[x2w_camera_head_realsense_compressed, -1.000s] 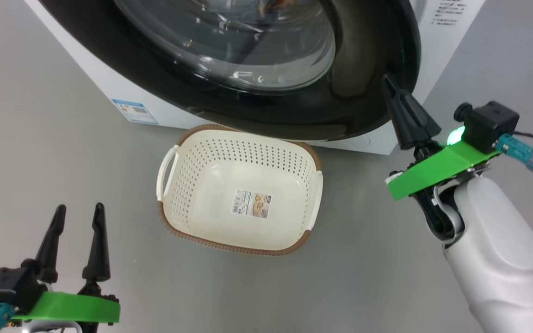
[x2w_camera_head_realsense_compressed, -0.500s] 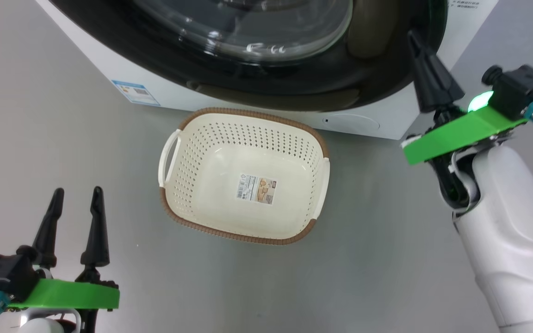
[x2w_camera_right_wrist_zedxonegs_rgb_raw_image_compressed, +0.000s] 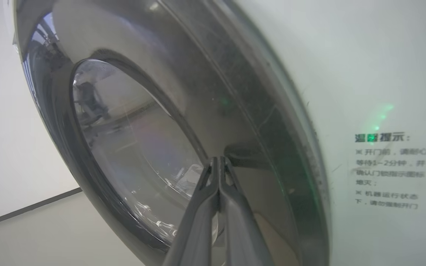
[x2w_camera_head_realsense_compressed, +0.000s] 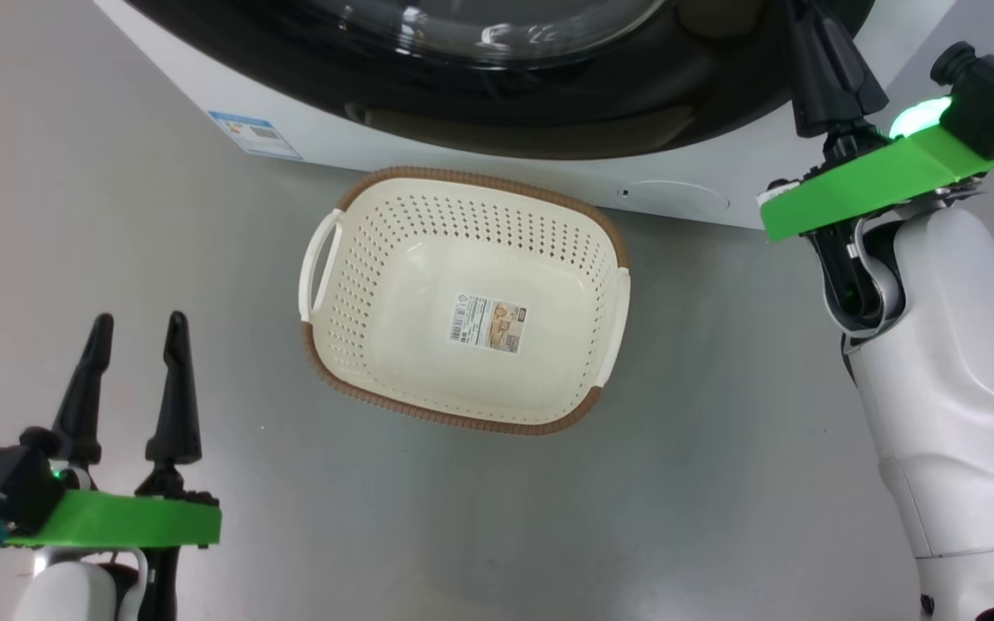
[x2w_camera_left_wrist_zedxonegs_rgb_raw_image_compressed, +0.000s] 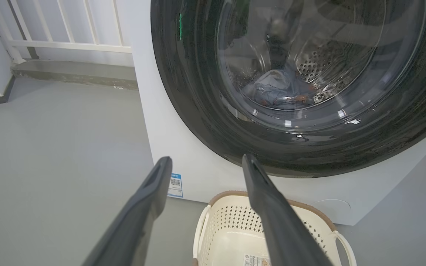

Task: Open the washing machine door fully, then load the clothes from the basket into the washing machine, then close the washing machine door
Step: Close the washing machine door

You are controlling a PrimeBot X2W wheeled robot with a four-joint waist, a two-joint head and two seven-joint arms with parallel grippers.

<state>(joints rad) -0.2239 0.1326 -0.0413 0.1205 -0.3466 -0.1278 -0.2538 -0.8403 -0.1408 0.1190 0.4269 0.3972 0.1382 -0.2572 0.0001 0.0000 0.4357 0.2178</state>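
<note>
Since a second ago the head camera has moved, so the whole scene sits differently in its view. One change is real, though. The door [x2w_camera_head_realsense_compressed: 549, 112] then overhung the far rim of the basket [x2w_camera_head_realsense_compressed: 359, 285] and hid the round flap [x2w_camera_head_realsense_compressed: 674, 197]. Now it lies back against the front of the washing machine [x2w_camera_head_realsense_compressed: 316, 138], and the flap is bare. The right gripper [x2w_camera_head_realsense_compressed: 818, 26] has gone with the door. Its fingers are pressed together on nothing, with their tips at the door's black rim beside a dark recess. Whether they press on the rim cannot be told. The left gripper [x2w_camera_head_realsense_compressed: 139, 319] has kept its place, fingers spread wide and empty.

The basket stands on the grey floor, ahead and to the right of the left gripper's tips and well to the left of the right gripper. Its far rim is just beside the machine's base. The clothes [x2w_camera_left_wrist_zedxonegs_rgb_raw_image_compressed: 279, 90] lie in the drum behind the door glass, beyond and above the left gripper's fingers.

A blue label [x2w_camera_head_realsense_compressed: 255, 135] with a square code sits low on the machine, straight past the left fingertips. Its print is too small to read. The sticker [x2w_camera_head_realsense_compressed: 488, 323] on the basket floor has a barcode and a small picture. To the right of the right gripper's tips, printed Chinese text [x2w_camera_right_wrist_zedxonegs_rgb_raw_image_compressed: 381, 137] is headed 温馨提示. The smaller lines under it are blurred.
</note>
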